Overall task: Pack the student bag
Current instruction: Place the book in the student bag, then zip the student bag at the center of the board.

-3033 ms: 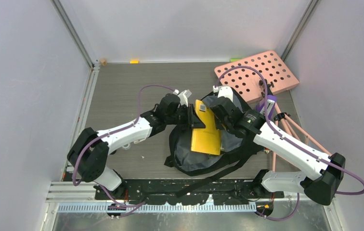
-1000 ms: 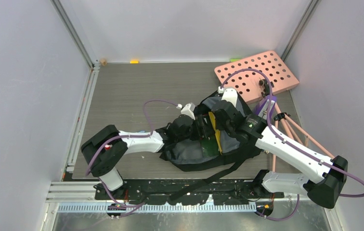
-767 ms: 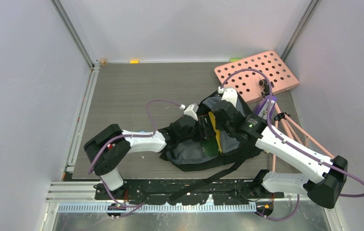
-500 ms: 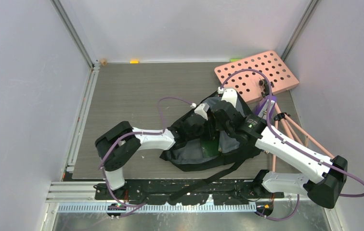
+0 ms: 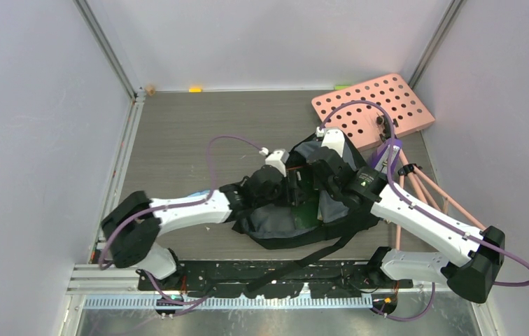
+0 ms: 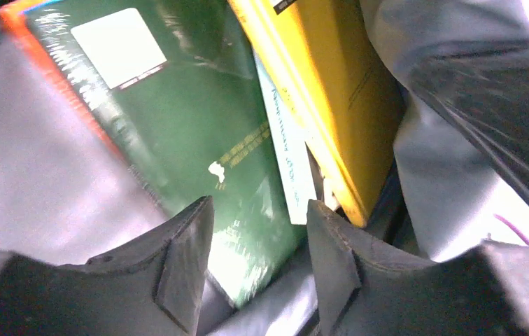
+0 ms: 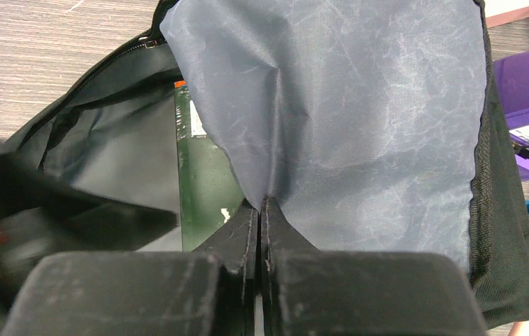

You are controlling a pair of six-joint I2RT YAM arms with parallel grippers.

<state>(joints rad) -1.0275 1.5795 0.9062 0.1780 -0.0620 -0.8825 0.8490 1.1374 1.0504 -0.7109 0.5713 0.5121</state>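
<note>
Black fabric student bag [image 5: 286, 234] lay open on the counter [image 5: 178, 133], a green book [image 6: 199, 140] and a yellow book [image 6: 332, 105] already inside. My right tool [image 7: 260, 210] pinched its grey lining [image 7: 346, 119]; my left tool [image 6: 255, 245] hovered parted, empty. I judged closing remained.

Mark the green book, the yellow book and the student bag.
green book [image 6: 199, 140], left wrist view, on its front cover.
yellow book [image 6: 339, 84], left wrist view, on its cover.
student bag [image 7: 360, 126], right wrist view, on its grey lining.

Pink perforated board [image 5: 374, 106] at the far right of the grey table [image 5: 178, 133], purple object [image 7: 524, 80] near it
</note>
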